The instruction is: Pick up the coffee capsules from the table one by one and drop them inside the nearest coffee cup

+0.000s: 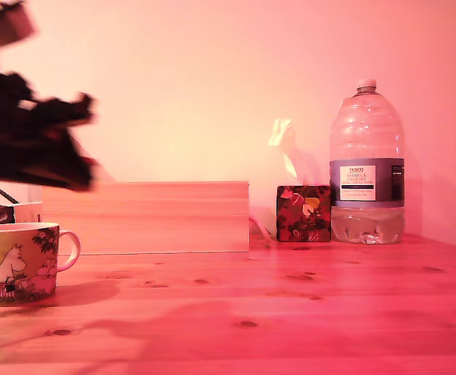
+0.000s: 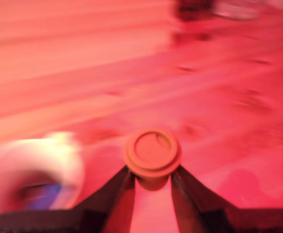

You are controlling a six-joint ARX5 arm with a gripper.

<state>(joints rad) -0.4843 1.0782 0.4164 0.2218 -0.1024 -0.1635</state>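
The pincer (image 2: 152, 180) is gripping 1 capsule (image 2: 152, 154) between its 2 dark fingers (image 2: 116, 190), which are pressing on the tapered body just under the wider rim; that hold is leaving the flat top free and is probably letting the rim catch on the fingers so the pod cannot slip down. The capsule is sitting upright, its long axis running straight up and down, the flat top facing the wrist camera and the narrow end pointing down toward the bench (image 2: 238, 73). The pod is being carried in the air, clear of the wood. In the wrist view the mug (image 2: 44, 165) is showing as a blurred pale rim just beside the pincer, off to 1 side and not yet under the pod. In the exterior view the arm (image 1: 33, 137) is hanging, smeared by motion, above the mug (image 1: 17, 262) at that view's left edge; judging by this, the drop is close but the pod needs centring over the opening first.
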